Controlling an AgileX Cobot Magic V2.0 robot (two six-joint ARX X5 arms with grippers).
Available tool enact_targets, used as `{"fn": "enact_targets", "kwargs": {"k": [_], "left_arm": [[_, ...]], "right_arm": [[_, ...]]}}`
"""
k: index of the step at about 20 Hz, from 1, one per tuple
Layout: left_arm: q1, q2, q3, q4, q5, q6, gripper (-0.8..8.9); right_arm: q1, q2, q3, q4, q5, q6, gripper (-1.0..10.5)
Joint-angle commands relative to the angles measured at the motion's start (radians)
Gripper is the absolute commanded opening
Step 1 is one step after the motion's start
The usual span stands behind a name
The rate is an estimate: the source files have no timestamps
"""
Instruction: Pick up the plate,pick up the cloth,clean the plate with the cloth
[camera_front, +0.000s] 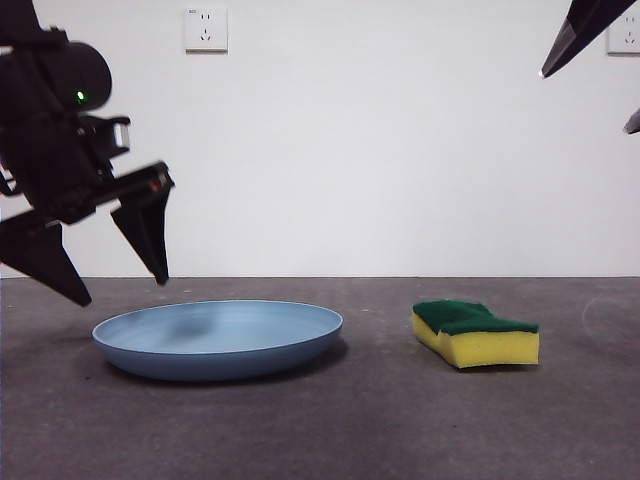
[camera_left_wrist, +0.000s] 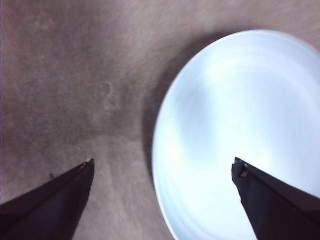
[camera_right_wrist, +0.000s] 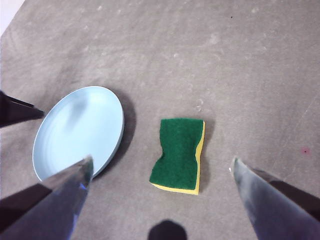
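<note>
The light-blue plate (camera_front: 220, 338) lies flat on the grey table, left of centre. My left gripper (camera_front: 120, 290) hovers open just above the plate's left rim. In the left wrist view the left gripper (camera_left_wrist: 162, 161) straddles that rim, one jaw over the plate (camera_left_wrist: 240, 125) and the other over bare table. The cloth (camera_front: 475, 333), a yellow sponge with its green face up, lies to the right of the plate, untouched. My right gripper (camera_front: 590, 100) hangs high at the top right. In the right wrist view the right gripper (camera_right_wrist: 162, 159) is open, well above the cloth (camera_right_wrist: 177, 152), and the plate (camera_right_wrist: 80, 130) shows beside the cloth.
A white wall with two sockets (camera_front: 205, 28) stands behind the table (camera_front: 400, 430). A black jaw of the left gripper (camera_right_wrist: 15, 111) shows at the side of the right wrist view, by the plate.
</note>
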Motion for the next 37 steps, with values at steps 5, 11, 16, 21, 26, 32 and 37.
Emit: {"fn": "enact_targets", "kwargs": {"k": [5,11,16,21,26,32,37], "left_arm": [[-0.021,0.088,-0.004,0.048,-0.005,0.012,4.61],[-0.024,0.091,-0.004,0.053,-0.002,0.012,3.45],[-0.024,0.091,-0.004,0.046,-0.002,0.012,3.45],[-0.031,0.092,-0.004,0.042,-0.002,0.012,3.45],[-0.052,0.092,-0.004,0.042,-0.004,0.011,3.45],[-0.056,0.124,-0.004,0.028,-0.005,0.011,3.45],[-0.064,0.151,-0.004,0.030,-0.005,0.005,1.81]], "right_arm": [[0.001,0.002,0.002,0.004,0.000,0.007,4.7],[0.001,0.002,0.002,0.004,0.001,0.007,4.7],[0.001,0.002,0.002,0.005,0.001,0.007,4.7],[0.001,0.002,0.002,0.005,0.001,0.007,4.7],[0.001,0.002,0.002,0.004,0.001,0.007,4.7],[0.001,0.002,0.002,0.003,0.001,0.014,4.7],[0.001,0.002,0.002,-0.004,0.001,0.014,4.7]]}}
